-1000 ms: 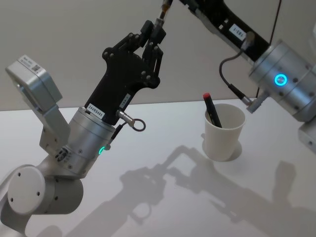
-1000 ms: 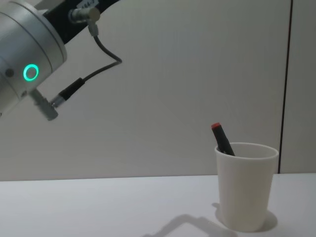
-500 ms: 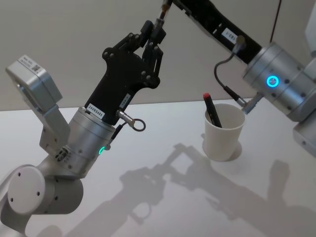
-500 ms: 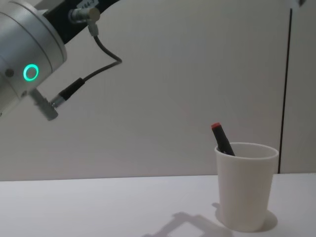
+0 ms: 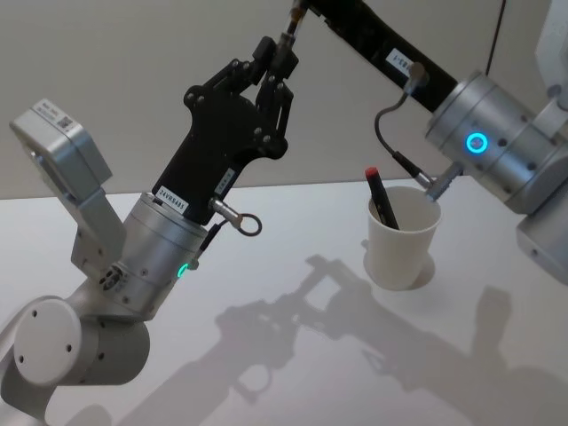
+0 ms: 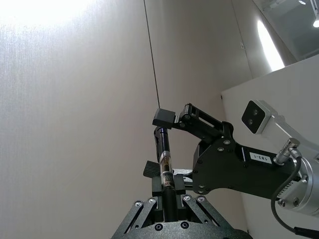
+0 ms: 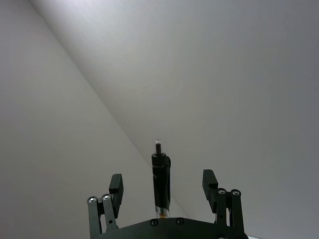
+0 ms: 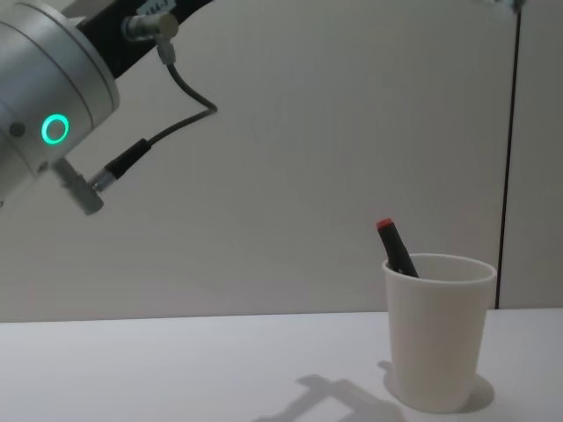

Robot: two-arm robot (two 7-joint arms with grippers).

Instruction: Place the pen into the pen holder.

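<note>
My left gripper (image 5: 282, 60) points upward and is shut on the lower part of a dark pen (image 6: 164, 164). The pen's upper end stands between the open fingers of my right gripper (image 7: 162, 181), which reaches in from the upper right; its fingers (image 7: 115, 185) stay apart from the pen (image 7: 160, 184). In the left wrist view the right gripper (image 6: 158, 144) brackets the pen's tip. The pen holder (image 5: 404, 244), a white paper cup, stands on the table to the right, also seen as the cup (image 8: 437, 343) in the chest view.
A black pen with a red cap (image 5: 382, 200) leans inside the cup, cap up (image 8: 385, 226). The right arm's forearm (image 5: 497, 155) hangs above and to the right of the cup. The white table (image 5: 293, 373) carries the arms' shadows. A plain wall lies behind.
The right arm's forearm has swung leftward and lower, closer to the cup. The left gripper and its pen have held still.
</note>
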